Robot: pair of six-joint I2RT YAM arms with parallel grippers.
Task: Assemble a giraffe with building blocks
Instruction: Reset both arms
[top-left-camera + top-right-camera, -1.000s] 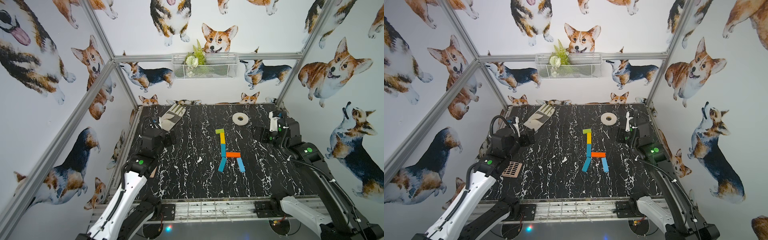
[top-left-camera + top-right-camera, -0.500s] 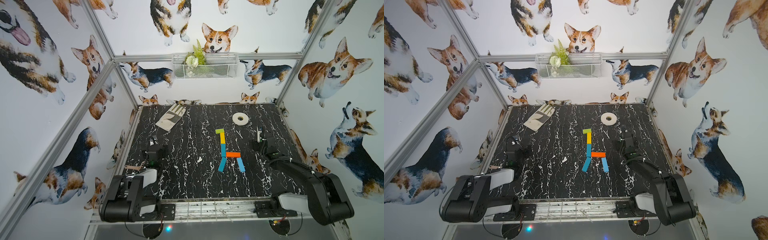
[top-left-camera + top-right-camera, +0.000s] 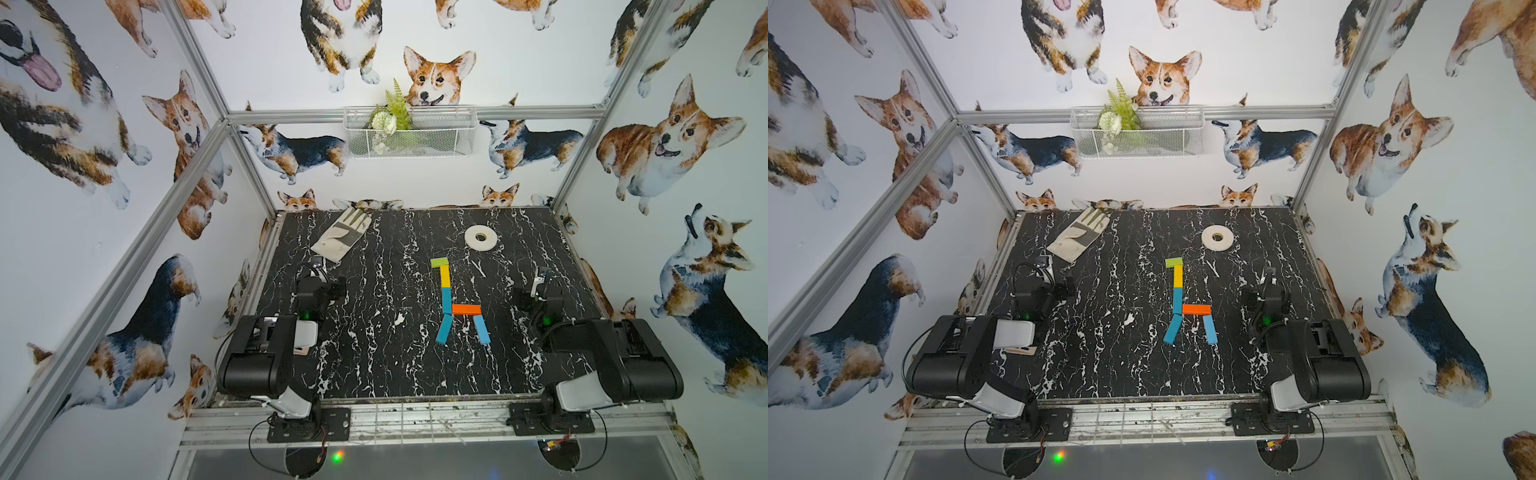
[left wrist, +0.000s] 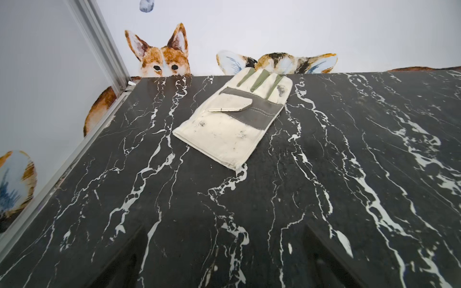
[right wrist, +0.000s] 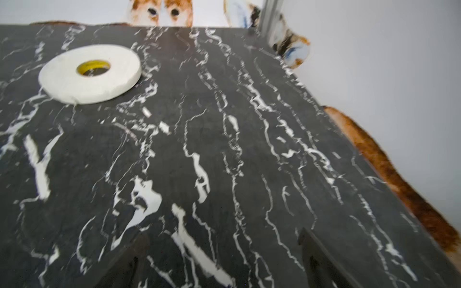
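**Giraffe (image 3: 446, 300) laid out, both arms clear of it**

Flat on the black marble table (image 3: 374, 365), right of centre, the figure looks complete: green head (image 3: 439, 262) at the far end; yellow block (image 3: 445, 276) and blue block (image 3: 446, 297) as neck; orange body (image 3: 466, 309); two blue legs (image 3: 444, 329) splayed toward the near edge.

The left gripper (image 4: 227, 232) and right gripper (image 5: 223, 234) each have their jaws spread wide with nothing between them; both sit low by the table's sides, well apart from the figure.

The risk, as judged, lies in loose joints: the blocks seem only to rest end against end; nothing appears to lock them. A sweep of the right arm, which is the nearer one, could knock the rear leg or the orange body askew; a jolt to the table could open gaps along the neck. The glove (image 3: 341, 240) and tape roll (image 3: 481, 237) lie at the far side, apart from the figure, and pose little threat.
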